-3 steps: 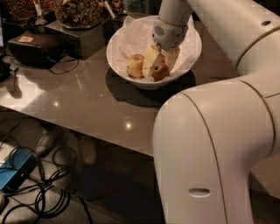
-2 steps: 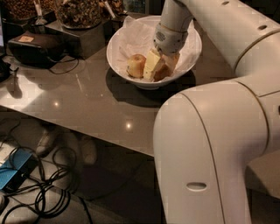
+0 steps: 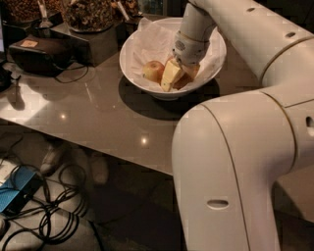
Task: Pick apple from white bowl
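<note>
The white bowl (image 3: 211, 68), lined with crumpled white paper, stands on the grey table. My gripper (image 3: 177, 76) reaches down into its middle from the arm above. The apple (image 3: 189, 74), golden with an orange-red blush, lies right at the gripper's tip, touching it and partly hidden behind it. A paler yellow apple (image 3: 153, 71) lies just left of the gripper, apart from it.
A dark box (image 3: 91, 44) with bowls of snacks (image 3: 88, 12) on top stands at the back left, close to the bowl. A black device (image 3: 39, 54) with cables lies further left. My own arm's large white body (image 3: 235, 171) fills the right foreground. Cables (image 3: 44, 215) lie on the floor.
The gripper has moved further down in the bowl at the apple, closing partly. The paler apple has not moved.
</note>
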You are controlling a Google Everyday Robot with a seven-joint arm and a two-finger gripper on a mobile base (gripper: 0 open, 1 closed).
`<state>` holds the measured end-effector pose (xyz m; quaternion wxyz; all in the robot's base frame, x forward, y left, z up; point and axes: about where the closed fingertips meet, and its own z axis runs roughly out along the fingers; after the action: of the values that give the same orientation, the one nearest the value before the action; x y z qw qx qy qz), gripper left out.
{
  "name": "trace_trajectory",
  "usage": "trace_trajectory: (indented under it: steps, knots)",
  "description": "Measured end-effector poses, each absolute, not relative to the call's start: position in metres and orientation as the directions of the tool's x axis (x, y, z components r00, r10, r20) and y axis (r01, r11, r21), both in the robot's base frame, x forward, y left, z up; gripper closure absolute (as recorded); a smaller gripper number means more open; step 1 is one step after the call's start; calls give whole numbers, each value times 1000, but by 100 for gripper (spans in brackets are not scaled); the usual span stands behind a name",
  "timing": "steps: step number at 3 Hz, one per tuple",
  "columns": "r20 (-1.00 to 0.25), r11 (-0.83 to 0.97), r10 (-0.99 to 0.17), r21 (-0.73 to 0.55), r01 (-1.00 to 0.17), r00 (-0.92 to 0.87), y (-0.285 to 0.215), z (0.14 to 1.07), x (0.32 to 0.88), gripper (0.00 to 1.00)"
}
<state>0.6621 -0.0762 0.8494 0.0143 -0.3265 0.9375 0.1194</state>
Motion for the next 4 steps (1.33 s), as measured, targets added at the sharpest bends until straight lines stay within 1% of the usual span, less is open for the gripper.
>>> trace_trajectory:
  steps: [2, 3, 4]
  knots:
    - [-130, 760, -603, 206, -617, -787, -72, 846, 670, 100]
    - [-130, 760, -603, 205, -617, -787, -72, 846, 670, 100]
    - [-143, 730, -641, 190, -657, -754, -68, 860, 669, 100]
